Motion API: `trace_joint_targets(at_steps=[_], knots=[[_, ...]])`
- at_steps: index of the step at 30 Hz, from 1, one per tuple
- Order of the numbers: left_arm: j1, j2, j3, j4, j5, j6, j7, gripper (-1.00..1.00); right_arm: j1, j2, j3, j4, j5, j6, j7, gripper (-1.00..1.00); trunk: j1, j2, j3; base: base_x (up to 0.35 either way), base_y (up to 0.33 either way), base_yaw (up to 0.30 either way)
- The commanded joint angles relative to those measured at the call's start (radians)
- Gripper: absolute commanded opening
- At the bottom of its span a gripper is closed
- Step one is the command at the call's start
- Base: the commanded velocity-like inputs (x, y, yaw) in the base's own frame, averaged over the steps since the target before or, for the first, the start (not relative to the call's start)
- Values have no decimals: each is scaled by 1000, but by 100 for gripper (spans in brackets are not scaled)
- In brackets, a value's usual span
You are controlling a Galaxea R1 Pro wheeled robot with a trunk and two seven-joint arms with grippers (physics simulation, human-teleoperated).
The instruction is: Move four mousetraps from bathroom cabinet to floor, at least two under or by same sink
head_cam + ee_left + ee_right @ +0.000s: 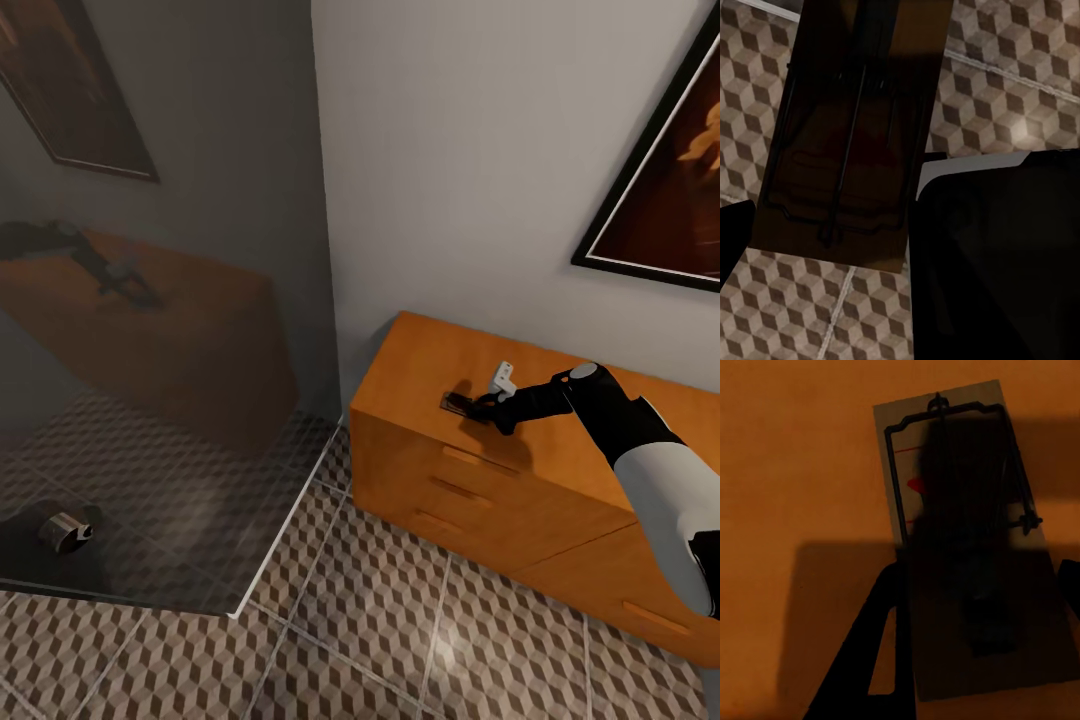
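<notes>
- Head view: the room has grey-white walls, a dark-framed picture [665, 190] at the upper right, and a floor [400, 640] of square tiles printed with brown, beige and cream cubes, split by pale grout lines.
- A glass panel [160, 300] stands at the left, dimly mirroring the cabinet and an arm; behind it the same tile carries on, with a small metal drain [63, 531] in a dark round patch.
- The orange-brown cabinet [520, 500] stands against the wall, with slim bar handles on its drawer fronts.
- The right arm reaches over the cabinet top, and the right tool [470, 403] is down at a mousetrap [456, 402] lying flat near the top's front edge, towards its left corner.
- Left wrist view: a second mousetrap [847, 135], a shaded tan board with dark wire, hangs above the cube tiles, between the dark fingers [997, 255] of the left tool [832, 232], which is clamped on it. A pale grout line crosses the floor behind.
- Right wrist view: the trap on the cabinet top shows its wire frame and red mark, mostly under the tool's shadow. One dark finger [866, 660] lies against the board's long edge, the other just shows at the opposite edge; whether they pinch the board I cannot tell.
</notes>
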Motion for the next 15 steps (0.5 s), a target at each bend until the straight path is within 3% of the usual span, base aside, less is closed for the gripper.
trace_joint_targets(at_steps=[1, 15], knots=[[-1, -1, -7, 3, 7, -4, -2, -100, 0, -1, 4, 31, 8, 10, -1, -100, 1, -1, -2, 0, 0, 0], [-1, 0, -7, 3, 7, -4, -2, -100, 0, 0, 2, 25, 9, 11, -1, -100, 1, -1, -2, 0, 0, 0]])
